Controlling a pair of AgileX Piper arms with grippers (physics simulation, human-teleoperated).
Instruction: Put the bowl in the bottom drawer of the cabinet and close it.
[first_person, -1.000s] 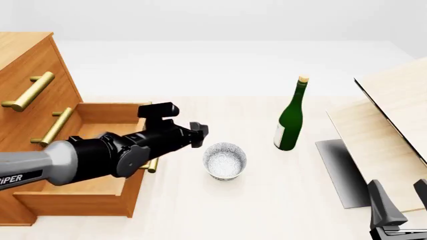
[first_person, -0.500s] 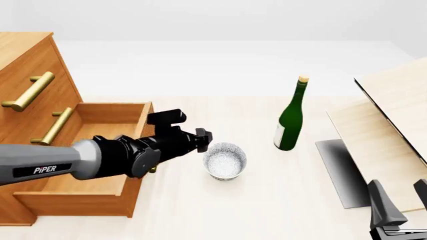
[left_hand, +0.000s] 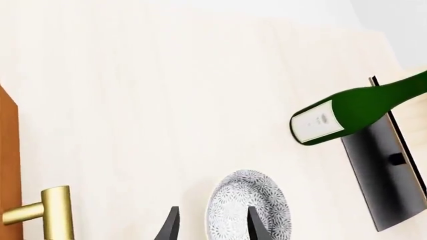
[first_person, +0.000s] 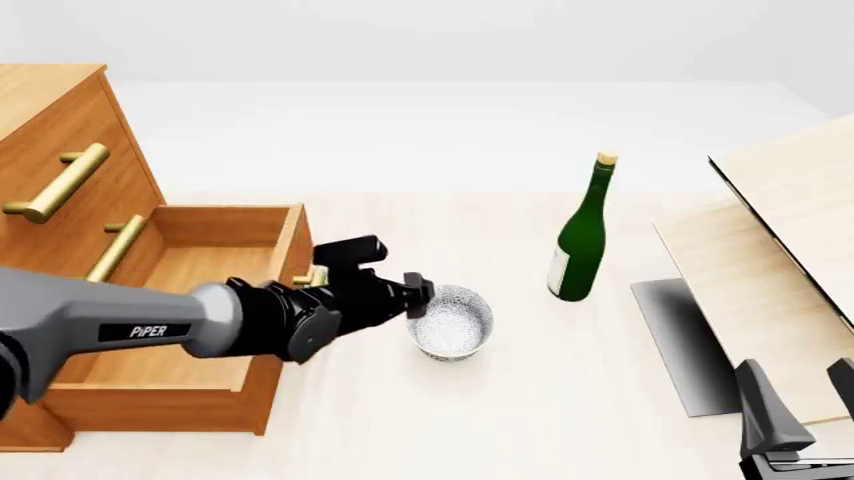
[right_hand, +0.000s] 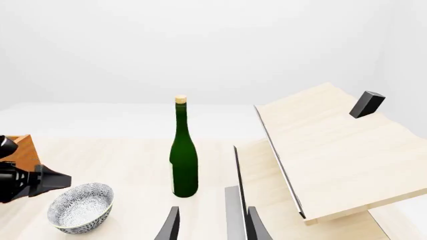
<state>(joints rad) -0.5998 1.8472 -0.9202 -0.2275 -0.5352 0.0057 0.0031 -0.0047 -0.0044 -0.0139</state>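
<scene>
My left gripper (first_person: 418, 290) hangs released, fingers spread, one reaching over the near rim of the bowl (first_person: 450, 321) just ahead on the counter (first_person: 400, 420). Behind it, the bottom drawer (first_person: 187, 310) gapes open. My right gripper (right_hand: 208, 227) is also released.

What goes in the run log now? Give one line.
left gripper: open, at bowl rim | bottom drawer: open | right gripper: open, idle

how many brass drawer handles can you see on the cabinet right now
3. The top handle and the middle handle sit on the closed upper drawers of the cabinet. The bottom drawer is pulled open; its handle shows only partly behind the left gripper.
</scene>
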